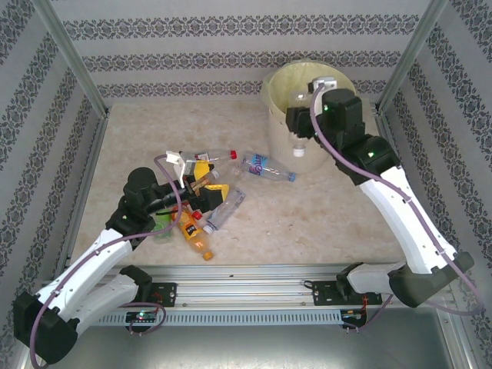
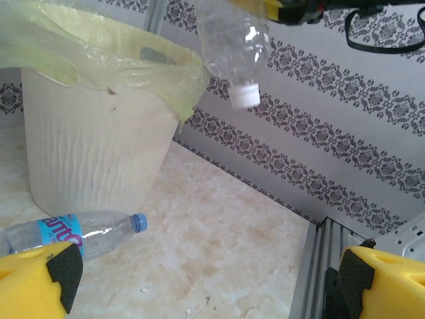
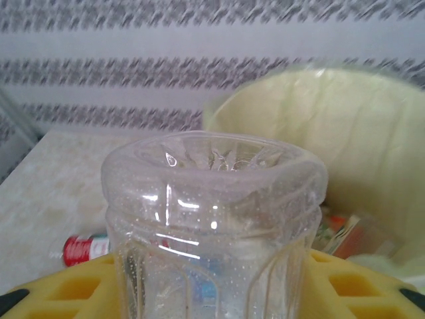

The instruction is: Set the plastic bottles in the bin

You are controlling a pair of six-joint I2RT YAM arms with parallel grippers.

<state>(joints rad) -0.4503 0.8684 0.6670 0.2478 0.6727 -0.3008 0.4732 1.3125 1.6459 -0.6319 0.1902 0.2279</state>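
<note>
Right gripper (image 3: 212, 292) pinches a clear bottle (image 3: 212, 199) at its ribbed base, cap down by the bin (image 3: 372, 126); looks light, thin-walled, likely dents mid-body.

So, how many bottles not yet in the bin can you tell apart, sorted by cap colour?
White-cap bottles: 3, one held by the right gripper
Blue-cap bottle: 1
Red-cap bottles: 2
Orange-cap bottle: 1
Total: 7 plain to see; the pile hides more.

One bin (image 1: 278, 123) and roughly eight plastic bottles (image 1: 267, 165) outside it.
</note>
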